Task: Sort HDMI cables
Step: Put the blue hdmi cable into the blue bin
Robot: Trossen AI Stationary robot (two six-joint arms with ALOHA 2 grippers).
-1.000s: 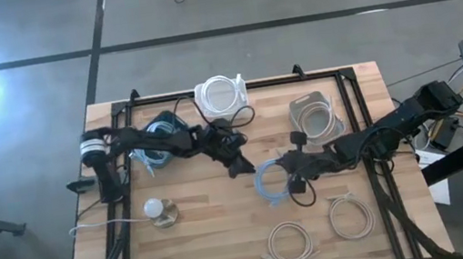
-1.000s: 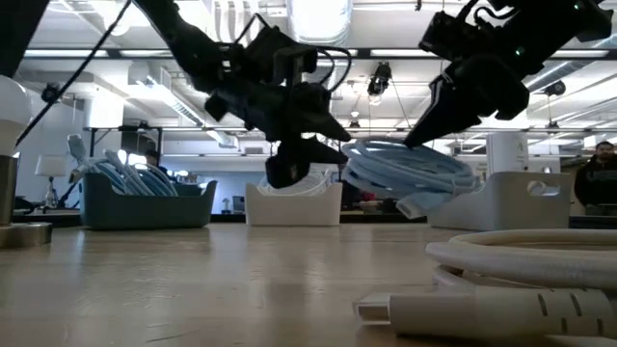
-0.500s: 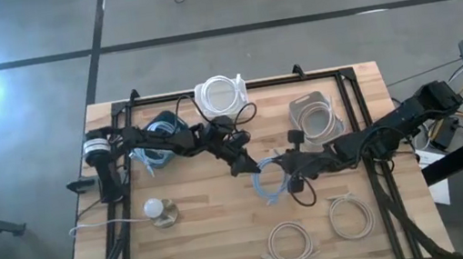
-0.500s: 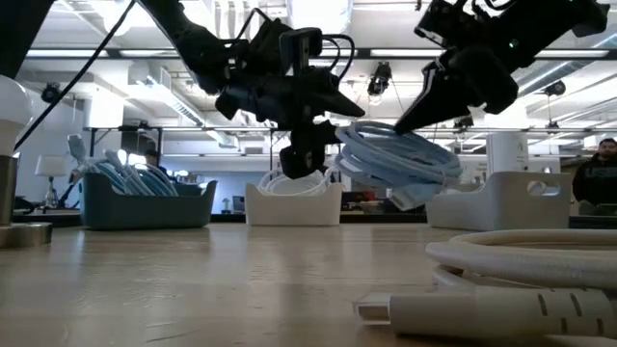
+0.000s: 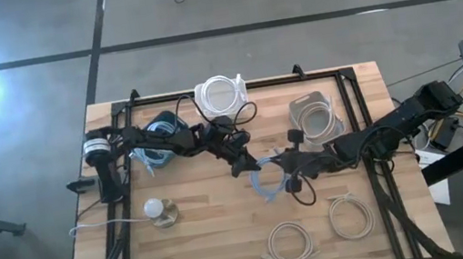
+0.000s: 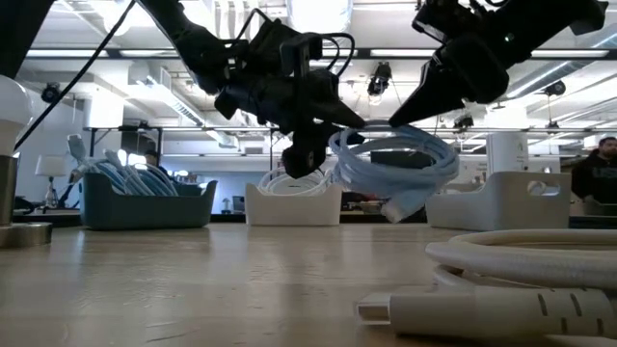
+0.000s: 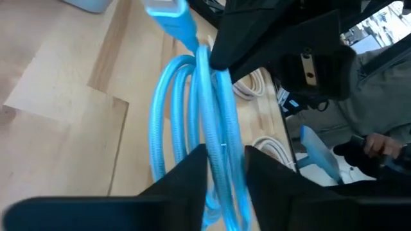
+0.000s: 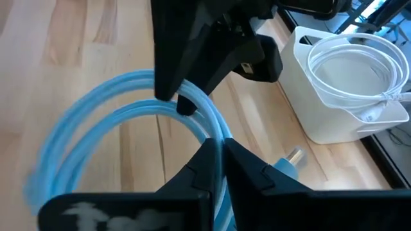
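Observation:
A light blue HDMI cable coil [image 5: 267, 184] hangs in the air between both grippers, clear of the table in the low view [image 6: 395, 164], one plug [image 6: 400, 204] drooping below it. My left gripper [image 5: 242, 163] reaches in from the table's left and is closing on the coil's left rim. My right gripper [image 5: 286, 176] comes from the right and is shut on the coil's right side. Two beige coils [image 5: 289, 240] [image 5: 350, 215] lie flat on the table near its near edge. My left gripper has several strands of the coil's rim [image 7: 218, 160] between its two fingers [image 7: 192, 176], lying across the strands. It comes slanting from the table's left [image 6: 323, 145]. The coil is lifted clear. My right gripper pinches the coil's strands [image 8: 215, 131] between its two fingers [image 8: 247, 170], coming slanting down from the right [image 6: 410, 116]. The fingers lie across the strands. The coil hangs lifted clear, tilted, with its plug [image 8: 290, 157] below.
Along the far side stand a dark blue bin with blue cables [image 5: 158, 131], a white bin with a white coil [image 5: 220, 94] and a light grey bin with a beige coil [image 5: 315, 115]. A white knob on a tan base [image 5: 161, 212] stands near the left.
My left gripper has moved right toward the blue coil and now stands on its rim. My right gripper has carried the coil slightly up and toward the left gripper, and the coil has tipped.

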